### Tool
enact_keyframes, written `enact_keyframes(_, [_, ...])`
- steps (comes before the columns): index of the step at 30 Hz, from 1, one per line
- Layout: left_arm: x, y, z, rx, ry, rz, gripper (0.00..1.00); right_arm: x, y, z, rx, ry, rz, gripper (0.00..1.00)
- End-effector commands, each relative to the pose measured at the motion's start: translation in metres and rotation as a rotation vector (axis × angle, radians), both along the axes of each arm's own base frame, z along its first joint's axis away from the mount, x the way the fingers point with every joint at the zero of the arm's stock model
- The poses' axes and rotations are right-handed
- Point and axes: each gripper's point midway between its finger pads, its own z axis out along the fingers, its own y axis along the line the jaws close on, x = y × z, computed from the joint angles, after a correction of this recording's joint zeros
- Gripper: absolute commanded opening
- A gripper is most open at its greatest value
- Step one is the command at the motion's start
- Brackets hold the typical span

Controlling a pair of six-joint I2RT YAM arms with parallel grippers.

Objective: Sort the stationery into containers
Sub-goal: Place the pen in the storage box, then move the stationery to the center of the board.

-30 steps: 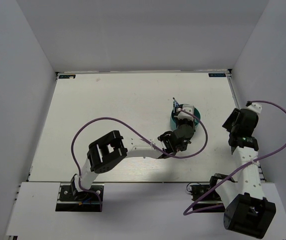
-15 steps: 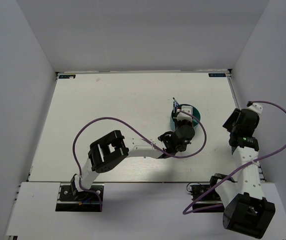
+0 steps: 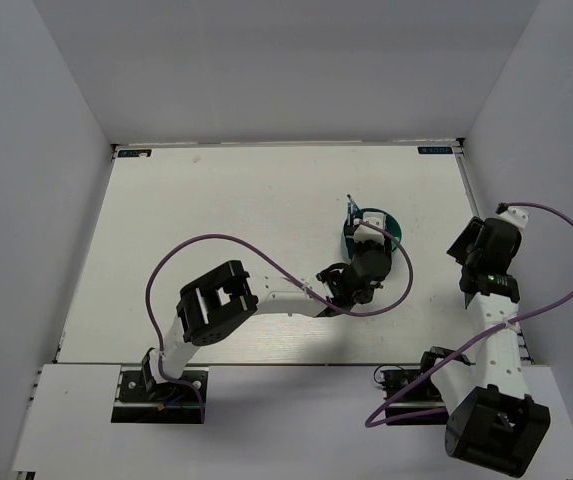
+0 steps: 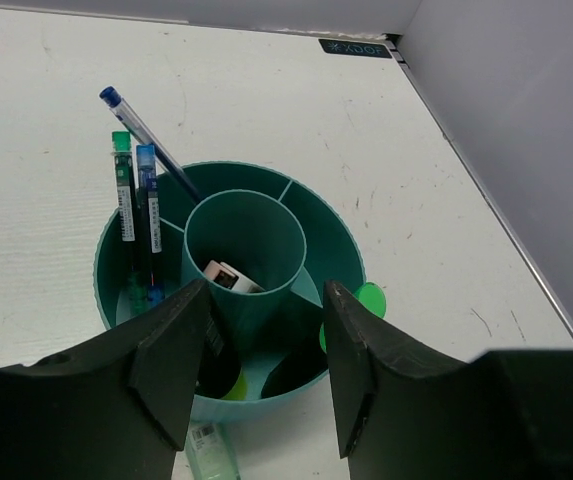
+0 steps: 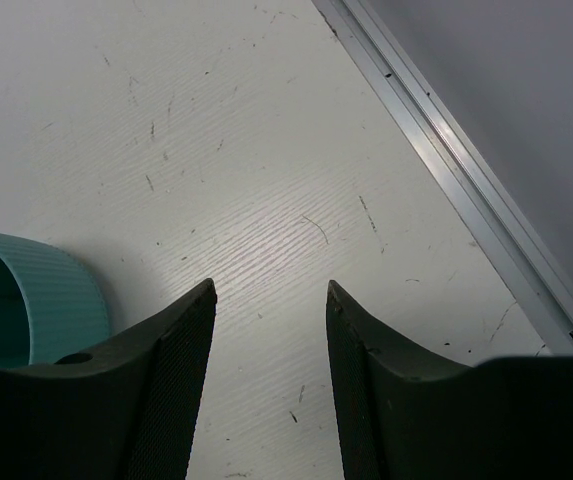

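The round teal organiser [image 4: 321, 215] stands right of the table's middle, also in the top view [image 3: 382, 216]. Its central tube holds a small white-pink eraser [image 4: 230, 277]. A slim blue pen [image 4: 144, 140] and two markers with green [image 4: 123, 190] and blue [image 4: 147, 195] caps lean in the left compartments. Black highlighters with a yellow cap [image 4: 228, 386] and a green cap [image 4: 371, 298] lie in the near compartment. A pale green marker [image 4: 212, 456] lies on the table by the near wall. My left gripper [image 4: 266, 292] is open and empty, just above the near rim, also in the top view [image 3: 368, 238]. My right gripper [image 5: 269, 290] is open and empty over bare table.
The organiser's wall [image 5: 36, 300] shows at the left of the right wrist view. A metal rail [image 5: 446, 170] runs along the table's right edge under the grey side wall. White walls close in the table on three sides. My right arm [image 3: 486, 262] is near the right edge.
My left gripper has sunk slightly and opened wider. My right arm has not moved.
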Motion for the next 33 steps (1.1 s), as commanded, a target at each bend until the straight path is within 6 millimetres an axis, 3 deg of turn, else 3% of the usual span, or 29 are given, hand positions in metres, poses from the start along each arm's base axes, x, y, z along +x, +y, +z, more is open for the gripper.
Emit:
enact_keyframes(1, [0.000, 0.001, 0.009, -0.021, 0.000, 0.008, 0.60, 0.002, -0.001, 0.013, 0.011, -0.045, -0.011, 0.52])
enact_keyframes(4, [-0.003, 0.001, 0.012, -0.015, -0.007, -0.005, 0.60, 0.001, -0.003, 0.013, 0.010, -0.045, -0.017, 0.52])
enact_keyframes(10, [-0.018, -0.005, 0.061, 0.006, -0.119, -0.054, 0.60, 0.002, 0.002, 0.021, 0.008, -0.060, 0.027, 0.60])
enact_keyframes(13, [-0.015, 0.015, 0.068, 0.047, -0.107, -0.035, 0.60, 0.002, 0.029, 0.028, 0.026, -0.064, 0.204, 0.64])
enact_keyframes(14, [-0.012, 0.035, 0.071, 0.031, -0.087, -0.016, 0.61, -0.001, 0.050, 0.030, 0.060, -0.056, 0.328, 0.66])
enact_keyframes(16, [-0.013, 0.054, 0.055, 0.094, -0.036, -0.013, 0.64, -0.008, 0.089, 0.043, 0.089, -0.096, 0.587, 0.69])
enact_keyframes(17, [-0.012, 0.071, 0.068, 0.039, -0.019, -0.013, 0.68, -0.015, 0.101, 0.044, 0.119, -0.083, 0.653, 0.69])
enact_keyframes(18, [-0.015, 0.084, 0.053, 0.100, 0.014, -0.016, 0.71, -0.019, 0.109, 0.045, 0.118, -0.089, 0.714, 0.69])
enact_keyframes(19, [-0.016, 0.098, 0.036, 0.165, 0.048, -0.018, 0.72, -0.025, 0.129, 0.053, 0.132, -0.124, 0.859, 0.64])
enact_keyframes(20, [-0.022, 0.115, 0.055, 0.147, 0.060, -0.016, 0.73, -0.037, 0.138, 0.046, 0.176, -0.084, 0.907, 0.58])
enact_keyframes(21, [-0.024, 0.126, 0.047, 0.175, 0.088, -0.023, 0.76, -0.043, 0.146, 0.046, 0.195, -0.075, 0.959, 0.52])
enact_keyframes(22, [-0.030, 0.145, 0.025, 0.286, 0.158, -0.043, 0.76, -0.049, 0.161, 0.057, 0.203, -0.115, 1.107, 0.45])
enact_keyframes(23, [-0.035, 0.159, 0.045, 0.260, 0.158, -0.054, 0.77, -0.071, 0.172, 0.048, 0.299, -0.042, 1.142, 0.36])
enact_keyframes(24, [-0.035, 0.167, 0.040, 0.259, 0.203, -0.066, 0.77, -0.078, 0.179, 0.051, 0.294, -0.056, 1.223, 0.34])
enact_keyframes(25, [-0.044, 0.195, 0.017, 0.383, 0.281, -0.057, 0.79, -0.081, 0.184, 0.051, 0.284, -0.051, 1.274, 0.33])
enact_keyframes(26, [-0.048, 0.209, 0.032, 0.358, 0.279, -0.058, 0.79, -0.092, 0.188, 0.045, 0.320, -0.010, 1.288, 0.31])
enact_keyframes(28, [-0.053, 0.242, 0.005, 0.425, 0.381, -0.046, 0.85, -0.100, 0.195, 0.037, 0.299, 0.009, 1.336, 0.31])
enact_keyframes(29, [-0.058, 0.260, 0.013, 0.414, 0.389, -0.037, 0.88, -0.101, 0.195, 0.026, 0.294, 0.040, 1.326, 0.31])
enact_keyframes(31, [-0.066, 0.290, -0.015, 0.462, 0.484, -0.027, 0.93, -0.106, 0.204, 0.019, 0.297, 0.075, 1.363, 0.35])
enact_keyframes(33, [-0.076, 0.312, -0.021, 0.463, 0.519, -0.036, 0.96, -0.106, 0.207, 0.007, 0.303, 0.149, 1.351, 0.37])
